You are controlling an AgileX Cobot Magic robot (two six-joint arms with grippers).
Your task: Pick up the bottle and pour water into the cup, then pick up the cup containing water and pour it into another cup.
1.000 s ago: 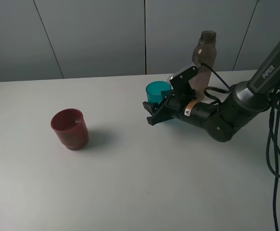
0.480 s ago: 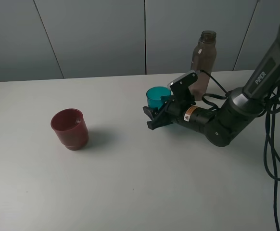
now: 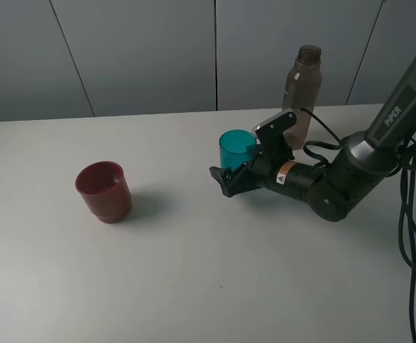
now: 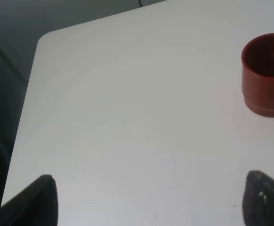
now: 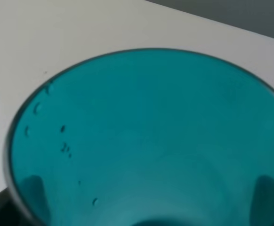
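Here the right claw (image 3: 231,179) lies low on the counter (image 3: 194,271), reaching in from the right, with the cup (image 3: 236,148) standing upright between its fingers or just behind them. In the right wrist view the cup (image 5: 146,141) fills nearly everything, and dark finger shapes show through its wall on both sides low down, so the claw brackets the cup's base. Whether it is clenched on the cup or merely spread around it, I cannot tell. The cup's long axis is vertical, and the claw comes at it level, from the side.

Behind the cup and to its right, with a clear gap between them, stands the bottle (image 3: 301,89), upright and uncapped. The red cup (image 3: 104,191) sits well to the left of the teal one, upright and apart from everything.

The left claw (image 4: 146,197) hangs released near the counter's left end, with the red cup (image 4: 265,75) in its sight. The right arm is far nearer the teal cup, so the coming move is likely its own, though whether with the cup or back from it I cannot say.
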